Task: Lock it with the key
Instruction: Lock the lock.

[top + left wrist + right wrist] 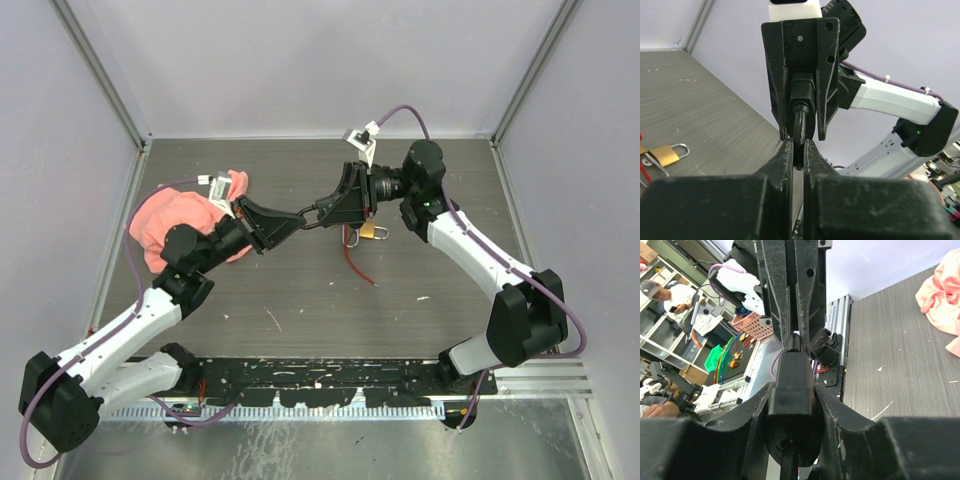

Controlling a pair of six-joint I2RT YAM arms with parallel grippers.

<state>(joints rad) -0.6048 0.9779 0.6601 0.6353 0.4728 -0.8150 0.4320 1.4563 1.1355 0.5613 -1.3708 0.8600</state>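
Both grippers meet in mid-air above the table's middle. My right gripper (338, 205) (794, 385) is shut on a black lock body (790, 410) (801, 90), its fingers pressed against both flanks. My left gripper (300, 217) (798, 145) is shut on the black shackle of the lock (800, 125) (313, 213), which runs into the end of the lock body. The two grippers face each other nose to nose.
A brass padlock (370, 232) (664, 155) lies on the table below the right gripper, with a red cord (358, 262) trailing toward the front. A pink cloth (180, 220) (942, 295) is bunched at the back left. Grey walls stand on three sides.
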